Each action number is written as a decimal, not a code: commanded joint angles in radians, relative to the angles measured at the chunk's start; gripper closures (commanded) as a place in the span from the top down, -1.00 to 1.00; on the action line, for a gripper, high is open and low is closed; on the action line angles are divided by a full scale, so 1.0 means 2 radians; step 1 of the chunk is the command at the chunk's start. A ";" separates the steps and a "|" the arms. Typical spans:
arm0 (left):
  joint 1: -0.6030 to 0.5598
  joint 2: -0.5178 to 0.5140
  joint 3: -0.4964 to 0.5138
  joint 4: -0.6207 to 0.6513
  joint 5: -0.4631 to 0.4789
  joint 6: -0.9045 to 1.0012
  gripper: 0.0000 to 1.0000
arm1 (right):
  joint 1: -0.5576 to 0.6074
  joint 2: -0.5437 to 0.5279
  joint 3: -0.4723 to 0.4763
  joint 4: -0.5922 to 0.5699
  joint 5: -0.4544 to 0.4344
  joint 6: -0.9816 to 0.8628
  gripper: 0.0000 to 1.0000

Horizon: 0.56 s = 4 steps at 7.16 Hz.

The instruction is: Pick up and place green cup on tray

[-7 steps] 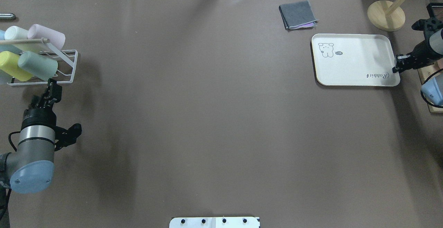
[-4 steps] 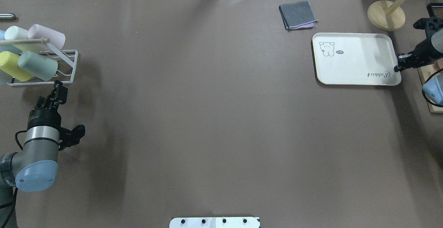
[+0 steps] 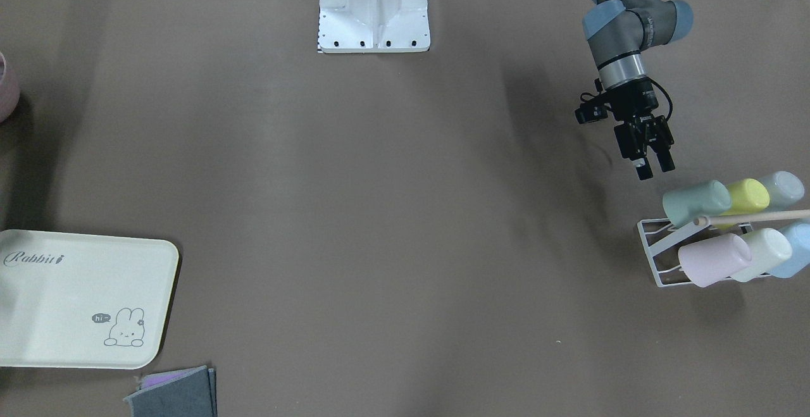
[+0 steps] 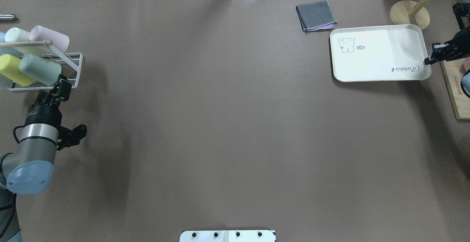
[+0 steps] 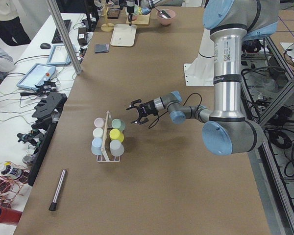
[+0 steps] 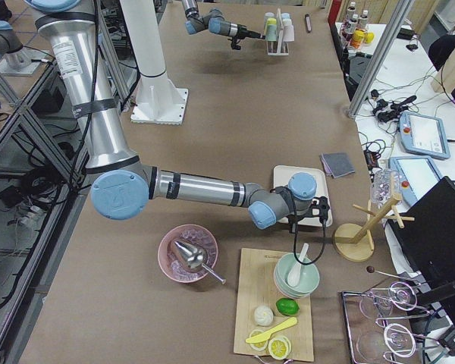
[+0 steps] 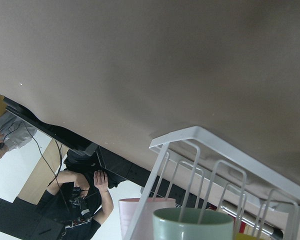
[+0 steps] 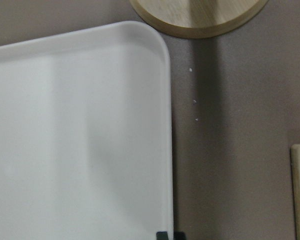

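Overhead exterior was what Ana read first: "The green cup (image 4: 40,69) stood upside down in the white wire rack (image 4: 75,56) at the left edge of the desk, right against the yellow cup (image 4: 13,69). The left gripper (image 4: 63,83) stood just beside it, on the side toward the near edge of the desk. It was wide open and held nothing."

Tom answered: "Then the wire was my first worry. If one finger had met the rack and not the cup, I think the whole rack would have shifted, with all the cups in it."

"Yes. Also the wooden rod (image 4: 25,44) ran along the middle of the rack, close beside the cup. A careless lift could have knocked the cup against it. And smooth tapered plastic slips easily from two fingers."

"And the tray (image 4: 378,51)?"

"Toward the far right corner of the desk, well apart from the cup. The right gripper (image 4: 429,60) was closed narrow on its right rim, one finger on each side, as the right wrist-mounted view showed. Held by one rim only, the tray could have tipped, and a cup put on it would have slid or fallen over."
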 commanded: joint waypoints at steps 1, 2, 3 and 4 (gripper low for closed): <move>-0.008 -0.008 0.015 -0.004 0.001 -0.004 0.88 | 0.019 0.002 0.011 0.001 0.066 -0.002 -1.00; -0.008 -0.008 0.030 -0.025 0.002 -0.003 0.88 | 0.024 0.002 0.024 0.001 0.093 0.000 -1.00; -0.010 -0.009 0.056 -0.056 0.003 0.001 0.89 | 0.024 0.002 0.038 0.000 0.097 0.005 -1.00; -0.020 -0.012 0.070 -0.067 0.001 0.004 0.89 | 0.019 0.008 0.054 0.001 0.098 0.020 -1.00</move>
